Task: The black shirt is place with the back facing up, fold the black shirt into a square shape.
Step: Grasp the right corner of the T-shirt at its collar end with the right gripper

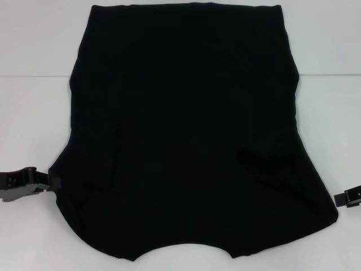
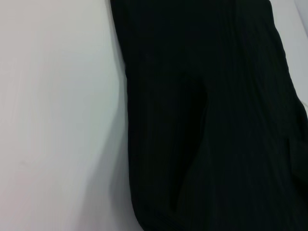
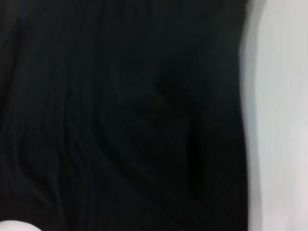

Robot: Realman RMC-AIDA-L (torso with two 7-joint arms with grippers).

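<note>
I see the white surface [image 1: 34, 113] filling the head view, and the shirt [image 1: 186, 130] lies flat across its middle, taking up most of it. The straight edge lies at the far side, the curved neckline at the near edge, and the cloth flares wider toward me. Faint creases run through the lower half. In the left wrist view the shirt [image 2: 207, 120] covers one side with bare surface [image 2: 57, 120] beside it; the right wrist view shows the shirt [image 3: 120, 115] close up, blurred, with a strip of surface [image 3: 279, 115] along its edge.

My left hand [image 1: 52, 182] sits low at the shirt's near-left edge, its tip touching the cloth; I cannot tell whether it grips. My right hand [image 1: 345, 197] sits just beside the near-right corner; I cannot tell how its fingers stand.
</note>
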